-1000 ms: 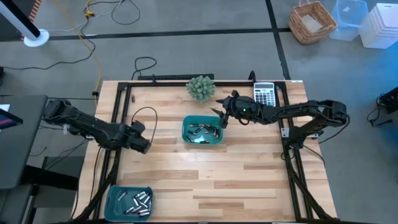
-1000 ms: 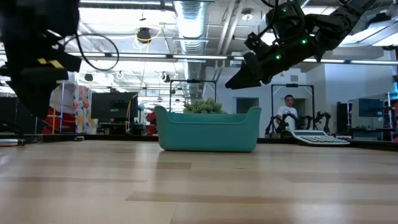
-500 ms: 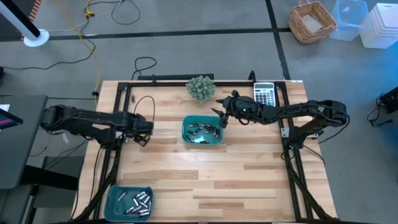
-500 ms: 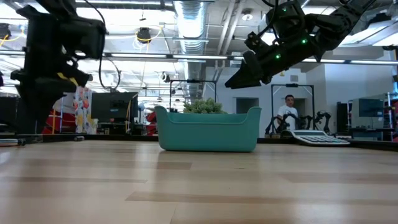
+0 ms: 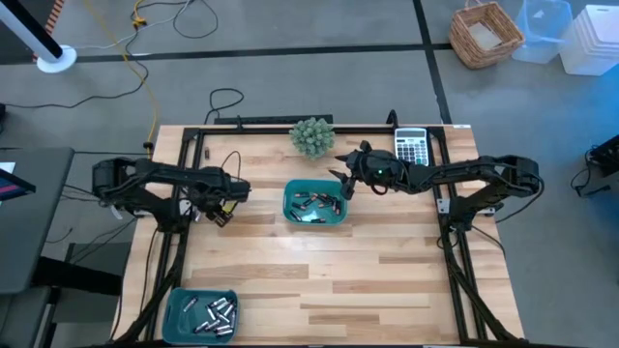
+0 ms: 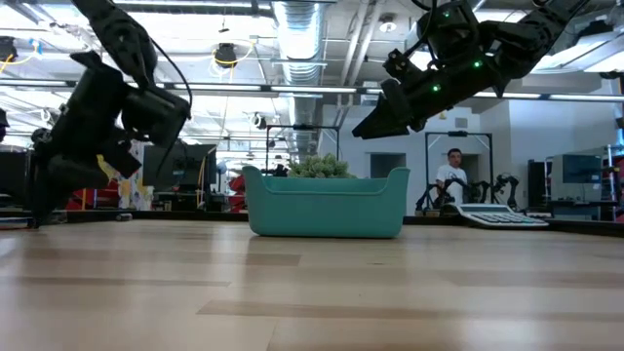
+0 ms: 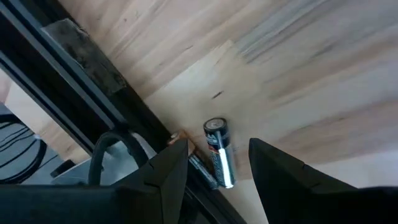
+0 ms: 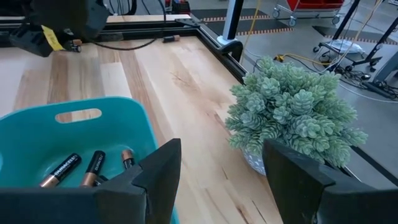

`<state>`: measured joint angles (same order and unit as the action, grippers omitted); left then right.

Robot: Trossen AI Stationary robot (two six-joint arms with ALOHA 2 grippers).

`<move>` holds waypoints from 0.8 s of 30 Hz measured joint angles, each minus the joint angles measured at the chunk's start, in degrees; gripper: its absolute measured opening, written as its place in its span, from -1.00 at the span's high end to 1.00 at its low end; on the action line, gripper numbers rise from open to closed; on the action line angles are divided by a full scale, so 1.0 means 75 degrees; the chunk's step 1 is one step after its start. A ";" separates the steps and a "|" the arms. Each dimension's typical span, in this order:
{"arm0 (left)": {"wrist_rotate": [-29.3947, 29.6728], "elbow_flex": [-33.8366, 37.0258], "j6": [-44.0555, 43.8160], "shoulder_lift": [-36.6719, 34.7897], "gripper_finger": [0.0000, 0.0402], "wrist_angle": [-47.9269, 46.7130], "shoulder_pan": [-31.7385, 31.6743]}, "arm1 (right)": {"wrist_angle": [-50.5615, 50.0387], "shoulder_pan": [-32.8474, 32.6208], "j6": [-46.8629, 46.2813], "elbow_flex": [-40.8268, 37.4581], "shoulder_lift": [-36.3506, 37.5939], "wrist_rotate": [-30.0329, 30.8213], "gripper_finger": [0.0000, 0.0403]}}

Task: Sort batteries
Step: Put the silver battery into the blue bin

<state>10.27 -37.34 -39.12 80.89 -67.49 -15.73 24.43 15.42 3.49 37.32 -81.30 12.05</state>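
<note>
**Reaching for one cell on the table**

With nothing between its fingers, the left gripper [image 5: 221,206] hangs above the wood beside the middle teal tray [image 5: 288,211], presumably reaching for a battery. More batteries [image 5: 317,204] lie there, others in the corner tray [image 5: 176,302]. The right gripper [image 5: 344,183] waits, jaws apart, over the middle tray's edge. The cells' white lettering is unreadable.

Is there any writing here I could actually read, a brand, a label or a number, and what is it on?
No text reads clearly enough to quote.
batteries in the teal tray: pale lettering, too blurred to read.
single battery in the left wrist view: print, blurred.
calculator: keys too small to read.
yellow tag: unreadable.
</note>
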 joint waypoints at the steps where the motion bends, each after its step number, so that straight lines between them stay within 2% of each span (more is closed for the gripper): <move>1: -0.0005 0.0000 0.0114 0.0100 0.17 0.0019 -0.0082 | 0.0000 0.0000 0.0003 0.0000 0.0000 0.0000 -0.19; 9: -0.0399 0.0061 0.0785 0.0374 0.17 0.0423 -0.0500 | -0.0032 0.0000 0.0029 0.0000 0.0000 0.0000 -0.19; 14: -0.0727 0.0489 0.0901 0.0348 0.17 0.0632 -0.0729 | -0.0059 0.0000 0.0068 0.0000 0.0000 0.0000 -0.19; 21: -0.0744 0.0547 0.0855 0.0310 0.17 0.0773 -0.0818 | -0.0061 0.0000 0.0084 0.0000 0.0000 0.0000 -0.19; 24: -0.0766 0.0552 0.0837 0.0313 0.26 0.0784 -0.0818 | -0.0058 0.0000 0.0084 0.0000 0.0000 0.0000 -0.19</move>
<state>4.52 -33.21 -32.85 83.24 -61.61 -21.87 23.99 15.42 4.12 37.32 -81.30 12.05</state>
